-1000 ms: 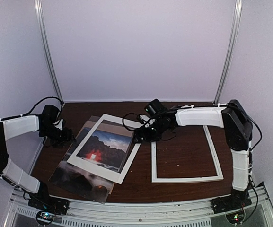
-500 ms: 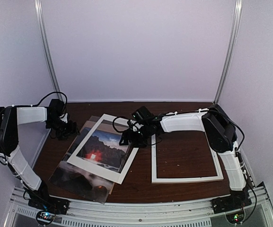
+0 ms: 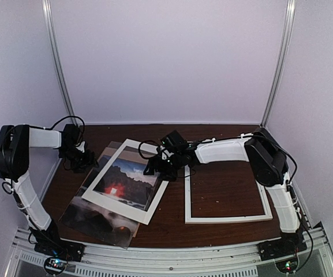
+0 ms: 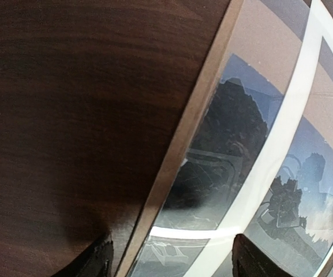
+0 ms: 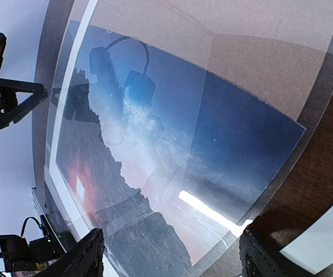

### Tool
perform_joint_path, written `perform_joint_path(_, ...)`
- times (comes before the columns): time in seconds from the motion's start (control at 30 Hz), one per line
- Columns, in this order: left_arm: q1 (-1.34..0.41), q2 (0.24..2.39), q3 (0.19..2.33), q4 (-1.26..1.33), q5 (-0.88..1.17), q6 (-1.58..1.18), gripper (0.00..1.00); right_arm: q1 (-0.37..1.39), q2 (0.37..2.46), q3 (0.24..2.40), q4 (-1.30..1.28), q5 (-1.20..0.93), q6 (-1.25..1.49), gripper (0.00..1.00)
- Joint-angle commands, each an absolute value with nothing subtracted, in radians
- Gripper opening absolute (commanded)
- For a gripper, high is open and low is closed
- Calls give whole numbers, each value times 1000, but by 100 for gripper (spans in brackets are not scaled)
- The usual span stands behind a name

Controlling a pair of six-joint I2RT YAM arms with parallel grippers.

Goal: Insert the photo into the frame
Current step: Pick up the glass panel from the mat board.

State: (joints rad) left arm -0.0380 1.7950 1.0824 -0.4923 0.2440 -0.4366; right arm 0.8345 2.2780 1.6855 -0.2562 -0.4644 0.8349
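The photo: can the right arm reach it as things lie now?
Likely yes, but not cleanly. The right gripper is over the stack's far corner, jaws open, with nothing between. Yet the mat lies on the photo, covering its edges, so it probably must move that first.

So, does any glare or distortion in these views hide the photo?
Right wrist view: the photo lies under mirror reflections, with one bright glare streak low down. Left wrist view: straight edges bow, reflections cover it again, and a shadow falls on the table. Top view: even light, no glare.
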Motion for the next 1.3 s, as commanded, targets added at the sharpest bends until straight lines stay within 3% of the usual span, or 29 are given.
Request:
perform_joint_path(0.0,-29,1816,1080,-441,316,-435,70,833,2286,1641,-185,-434,910,80)
perform_joint_path(0.3,-23,1829,1050,-416,327,-449,68,833,2308,1633,-121,-471,962,78)
perform_joint_path(0.6,0,1826,1020,-393,295,-465,72,833,2336,1646,-67,-522,982,73)
perform_joint_path(1.27,11,1733,968,-283,432,-477,60,831,2379,1700,-91,-564,964,69)
